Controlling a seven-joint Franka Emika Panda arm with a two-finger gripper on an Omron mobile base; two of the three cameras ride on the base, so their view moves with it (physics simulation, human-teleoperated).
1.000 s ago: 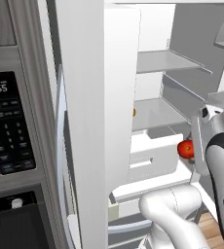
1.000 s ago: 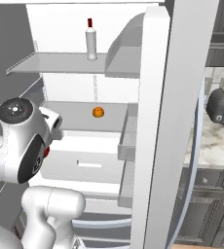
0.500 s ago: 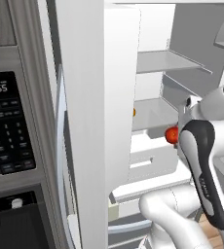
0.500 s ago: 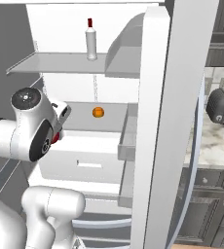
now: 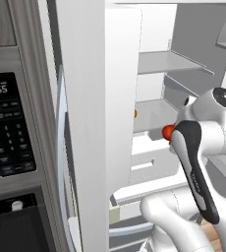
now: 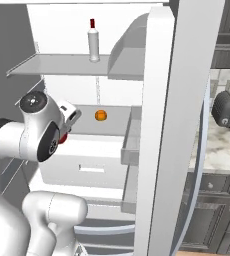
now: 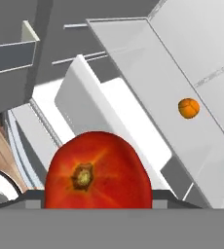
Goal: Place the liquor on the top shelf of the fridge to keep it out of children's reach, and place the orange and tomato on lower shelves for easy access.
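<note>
**Q:** Where was the tomato [image 7: 98, 171], and how did it handle?

**A:** It sat between my fingers, my gripper [image 5: 170, 134] closed on its sides, carried in front of the open fridge [image 6: 157, 125] at the level of the lower shelves [image 6: 82, 165]. I judged it light, smooth and somewhat slippery, with a skin that would bruise under a hard squeeze. A hold across its widest girth, stem scar facing outward, seemed the sound one.

**Q:** What did the fridge's compartments hold?

**A:** The liquor [image 6: 93, 41] stood upright on the top shelf [image 6: 62, 65], near its middle and towards the back wall. The orange [image 6: 101, 115] lay on the shelf below, back from the front edge and towards the right side. The white drawer front beneath it was shut; I could not tell its contents. I saw nothing in the grey door bins [image 6: 132, 140].

**Q:** What remained?

**A:** By my reckoning, only setting the tomato on a lower shelf, gently, since a round fruit might roll towards the edge.
</note>
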